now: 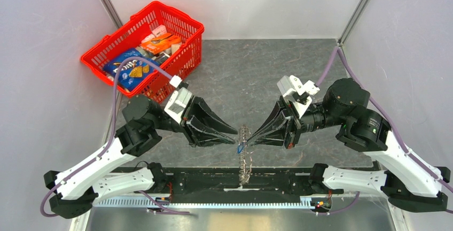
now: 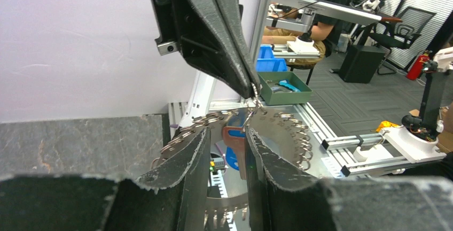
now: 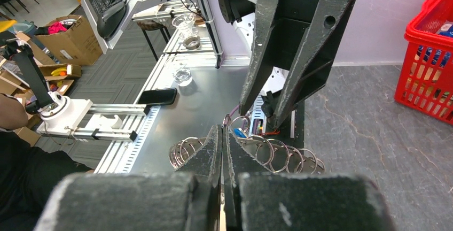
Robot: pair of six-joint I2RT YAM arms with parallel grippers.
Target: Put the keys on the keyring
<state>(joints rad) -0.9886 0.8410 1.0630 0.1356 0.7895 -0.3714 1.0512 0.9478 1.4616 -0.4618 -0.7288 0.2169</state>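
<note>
Step in hand: likely threading a key's hole onto the keyring while both arms meet over the ringed plate.
Doing it well: I would keep the ring pinched firmly and level and steady the plate. Move only one arm, in small sliding strokes, so the wire end finds the hole without twisting.
Top view, task things: the split rings of a round plate run in a silvery string from between the fingertips toward the bottom of the view, with the blue-headed key (image 1: 241,148) among them.
Top view, grippers: the left gripper (image 1: 234,133) and right gripper (image 1: 252,138) stand nose to nose over the ringed plate.
Left wrist view, left jaws: a narrow gap apart, with the round plate of split rings beyond the tips. Whether the pads press on it I cannot tell.
Left wrist view, right jaws: together at the very tips, pinching the small wire keyring (image 2: 256,101).
Right wrist view, right jaws: closed flat with no gap, and a row of split rings (image 3: 270,153) just beyond them.
Right wrist view, left jaws: tips apart, just short of the ringed plate.
</note>
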